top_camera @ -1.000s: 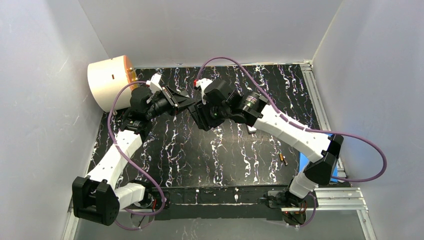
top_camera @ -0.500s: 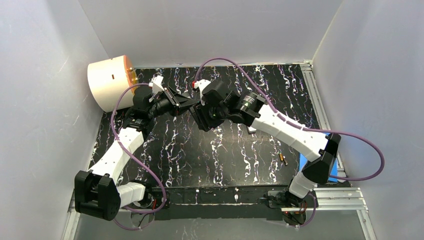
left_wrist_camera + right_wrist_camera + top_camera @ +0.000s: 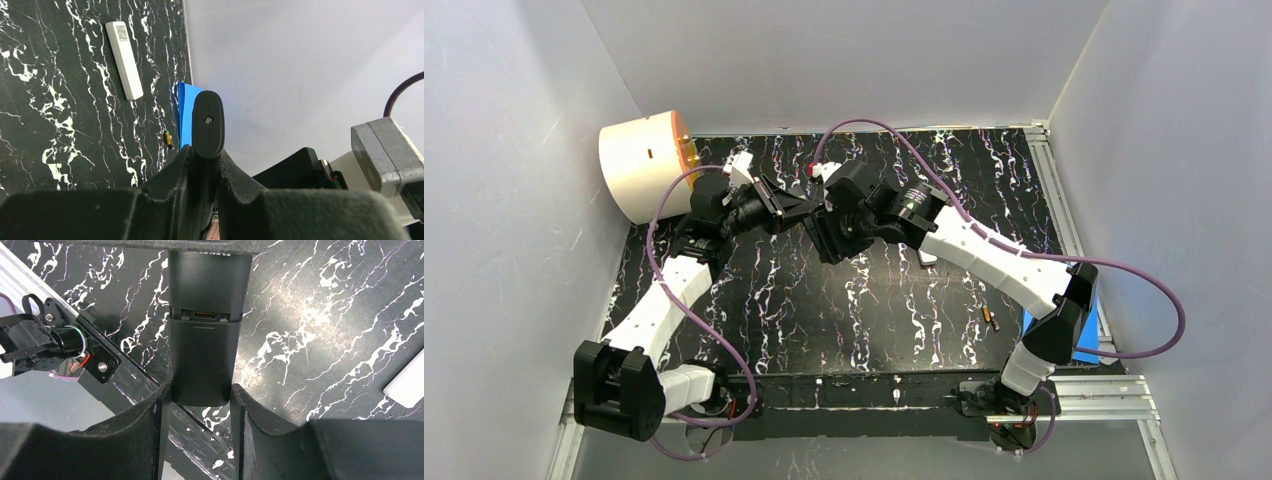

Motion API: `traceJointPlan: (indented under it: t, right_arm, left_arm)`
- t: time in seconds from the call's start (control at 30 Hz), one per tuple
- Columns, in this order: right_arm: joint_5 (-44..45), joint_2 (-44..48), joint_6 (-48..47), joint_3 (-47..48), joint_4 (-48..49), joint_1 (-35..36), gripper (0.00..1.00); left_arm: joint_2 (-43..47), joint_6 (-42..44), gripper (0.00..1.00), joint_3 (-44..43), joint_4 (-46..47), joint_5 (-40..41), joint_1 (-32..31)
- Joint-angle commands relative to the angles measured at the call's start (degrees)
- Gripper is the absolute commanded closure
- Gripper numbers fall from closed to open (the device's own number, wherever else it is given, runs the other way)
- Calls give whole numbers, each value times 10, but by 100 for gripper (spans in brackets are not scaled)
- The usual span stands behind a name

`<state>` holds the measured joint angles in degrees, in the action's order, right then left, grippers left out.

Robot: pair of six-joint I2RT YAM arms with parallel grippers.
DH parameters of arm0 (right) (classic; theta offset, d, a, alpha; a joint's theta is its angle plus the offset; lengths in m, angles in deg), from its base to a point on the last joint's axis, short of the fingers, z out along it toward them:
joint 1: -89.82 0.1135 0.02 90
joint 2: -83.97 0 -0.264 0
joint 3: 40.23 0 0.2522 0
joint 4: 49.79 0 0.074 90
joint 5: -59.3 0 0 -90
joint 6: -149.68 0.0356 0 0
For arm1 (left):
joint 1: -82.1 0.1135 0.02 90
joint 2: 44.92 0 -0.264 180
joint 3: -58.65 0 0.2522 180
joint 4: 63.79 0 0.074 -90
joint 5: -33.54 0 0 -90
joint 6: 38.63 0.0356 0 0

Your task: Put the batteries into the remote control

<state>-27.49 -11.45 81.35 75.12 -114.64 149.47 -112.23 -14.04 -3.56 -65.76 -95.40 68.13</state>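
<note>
Top external view gives you a cream tub [image 3: 637, 165] lying on its side at the far left corner, its contents hidden. Your left gripper [image 3: 206, 159] is clamped on one end of the black remote [image 3: 207, 125]. Your right gripper [image 3: 200, 392] pinches the other end, fingers [image 3: 155, 425] tight against its sides, its cover [image 3: 202, 365] ajar by a slit. Two batteries lie on the table [image 3: 60, 125] just beside a blue object [image 3: 186, 107], near a white remote [image 3: 124, 60].

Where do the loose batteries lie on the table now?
In the top view, the batteries lie on the right side of the table, just left of the blue sheet.
</note>
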Motion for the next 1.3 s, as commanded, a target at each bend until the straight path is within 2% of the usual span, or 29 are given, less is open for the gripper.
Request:
traceJointPlan:
  t: [0.0, 0.17, 0.37, 0.7, 1.07, 1.27]
  right_arm:
    - [-28, -32, -8, 24, -14, 2, 50]
    - [-49, -67, -9, 58, -48, 2, 49]
    - [-35, -84, -13, 79, -79, 3, 47]
    - [-41, -102, -11, 129, -107, 3, 44]
    - [-40, -102, -7, 134, -126, 1, 40]
    - [-47, -90, 0, 135, -109, 1, 31]
  left_arm:
    - [13, -59, 100, -9, 76, -75, -5]
    - [19, -62, 100, -9, 92, -84, -7]
    - [24, -68, 100, -2, 92, -86, -8]
    - [4, -132, 100, 16, 115, -97, -8]
    - [-3, -145, 100, 38, 141, -103, -8]
    - [-5, -141, 100, 47, 141, -98, -8]
